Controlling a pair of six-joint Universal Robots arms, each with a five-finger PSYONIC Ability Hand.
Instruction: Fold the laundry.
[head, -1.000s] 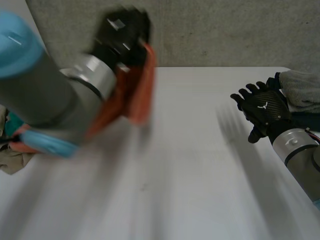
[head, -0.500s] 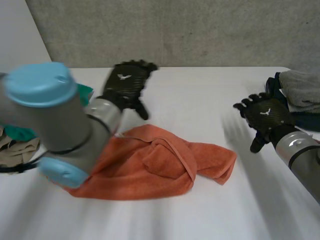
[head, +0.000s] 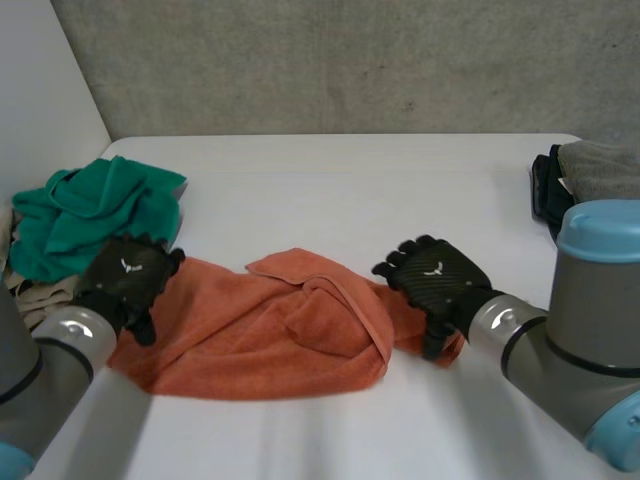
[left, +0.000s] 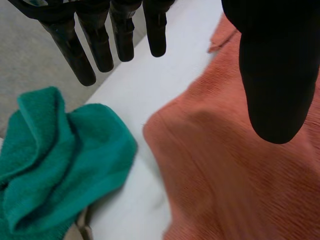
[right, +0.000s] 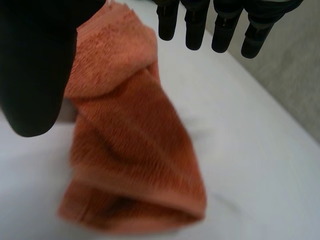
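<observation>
Grey cloth cut by the edge, beige cloth (mostly under green towel)

white table | orange towel (crumpled) mid | green cloth left | grey cloth right

The orange towel lies crumpled and partly folded over in the middle of the desk. The green towel sits bunched up at its 10 o'clock.

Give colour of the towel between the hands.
The towel is orange; head view shows it best.
</observation>
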